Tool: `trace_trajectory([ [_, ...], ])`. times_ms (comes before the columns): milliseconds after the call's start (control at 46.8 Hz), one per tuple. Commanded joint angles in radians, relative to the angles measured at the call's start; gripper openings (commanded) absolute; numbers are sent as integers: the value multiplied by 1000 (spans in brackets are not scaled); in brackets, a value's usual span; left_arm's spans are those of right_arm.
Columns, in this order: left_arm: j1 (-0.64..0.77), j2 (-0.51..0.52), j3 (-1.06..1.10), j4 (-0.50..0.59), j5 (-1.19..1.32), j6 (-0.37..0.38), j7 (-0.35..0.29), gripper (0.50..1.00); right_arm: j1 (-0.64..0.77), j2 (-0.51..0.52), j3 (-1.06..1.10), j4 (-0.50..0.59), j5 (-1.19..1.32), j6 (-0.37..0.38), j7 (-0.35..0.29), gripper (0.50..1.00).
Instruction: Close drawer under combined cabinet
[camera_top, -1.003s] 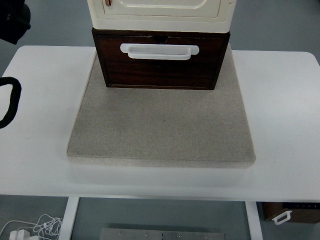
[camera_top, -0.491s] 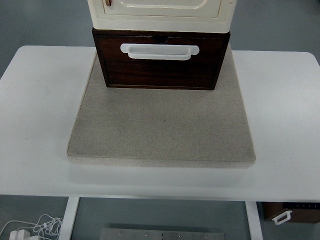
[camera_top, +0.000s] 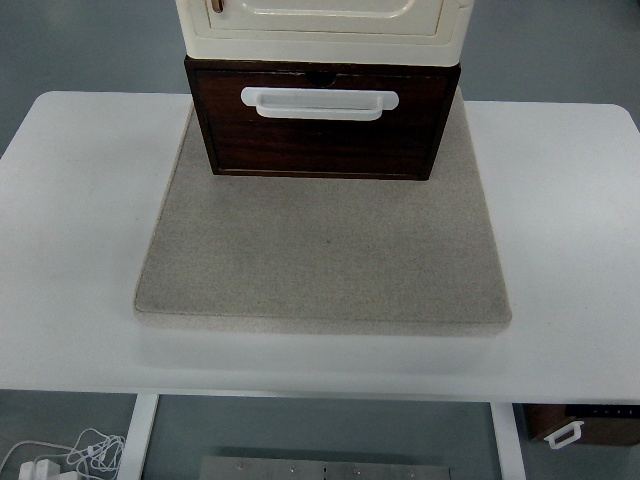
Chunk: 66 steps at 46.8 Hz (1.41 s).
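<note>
Looking down on the white surface (camera_top: 80, 250), neither arm nor hand shows anywhere, so how the fingers stand cannot be told, and nothing can be said of where the drawer lies relative to them.

At the left, below the surface's near edge, white cables (camera_top: 70, 452) lie tangled on the floor beside a white table leg (camera_top: 138, 437). A grey mat (camera_top: 320, 260) covers the middle of the surface, from near its far edge towards its near edge. On the far part of the mat stands the combined cabinet (camera_top: 322, 25): a cream upper unit cut off by the top of the frame, with the dark wooden drawer (camera_top: 320, 135) directly under it. The drawer front faces the near edge and carries a white bar handle (camera_top: 319, 103) across its upper part. The front sits slightly forward of the cream unit's lower rim, with a thin dark gap along its top edge; whether it is fully pushed in cannot be told.

At the far right, below the near right corner of the surface, a second dark box with a small white handle (camera_top: 563, 433) shows partly.
</note>
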Motion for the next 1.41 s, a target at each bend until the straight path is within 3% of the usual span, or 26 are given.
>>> trace_trajectory([
  [0,7,-3,19,68,0,1,0,1000,0,0,0,-1,0,-1,0,952],
  [149,35,-12,25,137,-2,0,0,1000,0,0,0,-1,0,1,0,952],
  [384,107,-64,88,151,-14,-19,31,1000,-1,0,0,-1,0,-1,0,952],
  [576,135,-104,98,191,-91,-69,32,1000,0,0,0,1,0,1,0,952],
  [833,210,-119,97,191,-171,-146,29,1000,-1,0,0,-1,0,1,0,952],
  [1388,234,-196,97,190,-230,-171,12,1000,-1,0,0,1,0,1,0,952],
])
